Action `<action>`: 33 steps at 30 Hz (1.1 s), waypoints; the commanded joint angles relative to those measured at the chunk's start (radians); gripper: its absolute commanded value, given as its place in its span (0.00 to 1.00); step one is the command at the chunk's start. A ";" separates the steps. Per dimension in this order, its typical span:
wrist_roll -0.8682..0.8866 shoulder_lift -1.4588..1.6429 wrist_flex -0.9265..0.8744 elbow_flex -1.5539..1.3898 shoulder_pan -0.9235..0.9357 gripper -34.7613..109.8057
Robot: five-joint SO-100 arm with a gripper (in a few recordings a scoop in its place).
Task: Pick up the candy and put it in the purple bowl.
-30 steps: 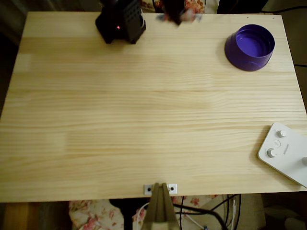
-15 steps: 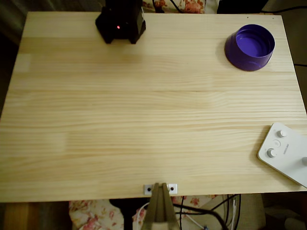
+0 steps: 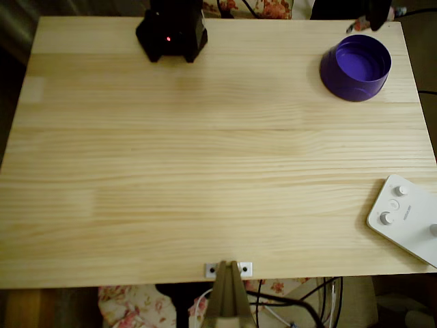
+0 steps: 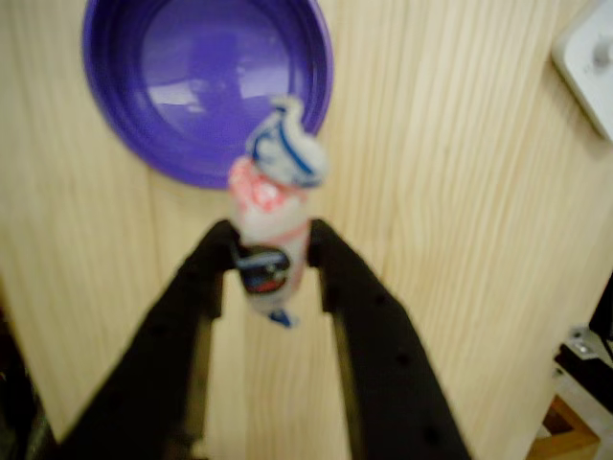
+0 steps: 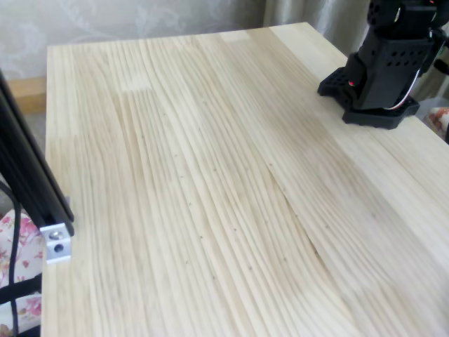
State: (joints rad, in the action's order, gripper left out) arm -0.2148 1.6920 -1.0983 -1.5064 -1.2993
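In the wrist view my black gripper is shut on the candy, a pinkish-white wrapped sweet with blue and red marks. The candy stands up between the fingers, and its twisted upper end overlaps the near rim of the purple bowl. In the overhead view the purple bowl stands at the table's back right corner. There the gripper shows as a dark shape at the table's far edge, just behind the bowl. The bowl's inside looks bare.
A white device with knobs lies at the table's front right edge and shows in the wrist view's top right corner. The arm's black base stands at the back edge. Bare wooden tabletop spreads between them.
The gripper with the candy has swung from the back centre of the table, out of the picture, to the back right corner behind the purple bowl.
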 commanded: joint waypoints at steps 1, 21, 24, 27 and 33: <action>0.002 -0.006 0.061 0.109 0.000 0.24; 0.086 -0.150 0.146 0.127 -0.081 0.29; 0.086 -0.153 0.140 0.127 -0.084 0.33; 0.083 -0.153 0.126 0.126 -0.087 0.36; 0.067 -0.135 0.104 0.118 -0.074 0.39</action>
State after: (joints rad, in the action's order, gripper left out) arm -0.1350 1.5064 -0.9756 -1.4803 -1.3668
